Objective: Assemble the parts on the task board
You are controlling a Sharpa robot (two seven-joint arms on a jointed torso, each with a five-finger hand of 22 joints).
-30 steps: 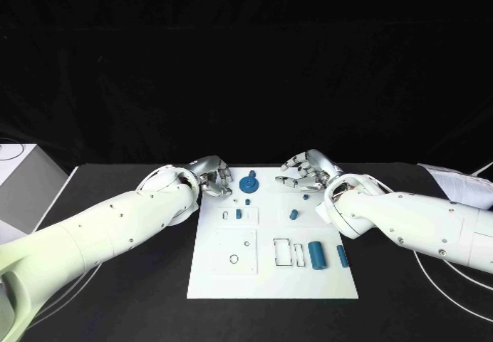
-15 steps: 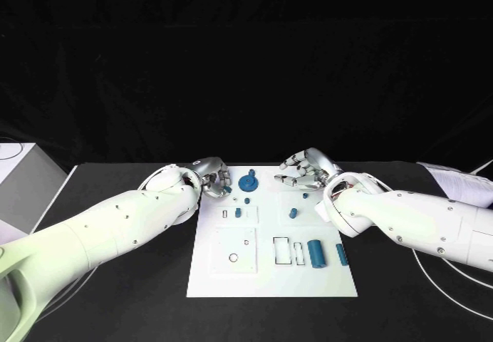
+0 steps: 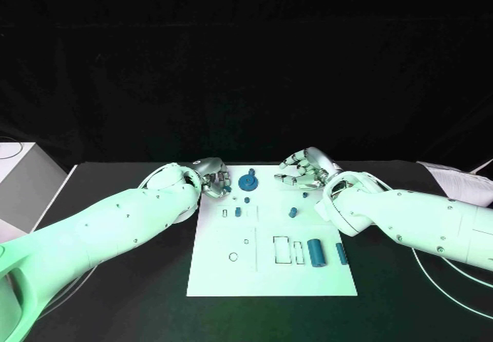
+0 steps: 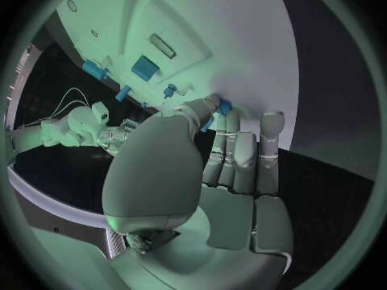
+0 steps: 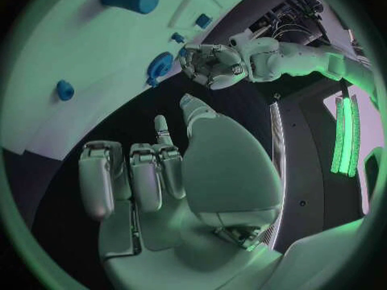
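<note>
black tabletop (image 3: 123, 285): carries a white task board (image 3: 272, 274) at its middle, long side running away from the robot.

task board, far end: a round blue gear part (image 3: 248, 183) with a small upright blue peg (image 3: 251, 172) just behind it, lying between the two hands. a small blue part (image 3: 277, 184) sits beside the right hand.

task board, middle: two small blue parts (image 3: 237, 211) near the left edge, side by side and close together; one small blue part (image 3: 293, 211) towards the right.

task board, near end: a blue cylinder (image 3: 316, 253) lying on its side, a thinner blue bar (image 3: 341, 254) just beside it at the right edge, and outlined recesses to their left.

left hand (image 3: 213, 177): at the far left corner of the board, just beside the gear part. in the left wrist view the fingers (image 4: 234, 151) are stretched side by side with their tips against the white board; a small blue piece (image 4: 221, 106) shows at the tips, and it cannot be told whether it is grasped or merely touched.

right hand (image 3: 306, 169): at the far right corner of the board, fingers curled inward. in the right wrist view the fingers (image 5: 133, 174) are bent, with nothing seen in them; they hang over the white board's far right part, apart from the blue parts.

white block (image 3: 18, 185): at the tabletop's left edge. pale cables (image 3: 452, 299) trail on the right side.
</note>
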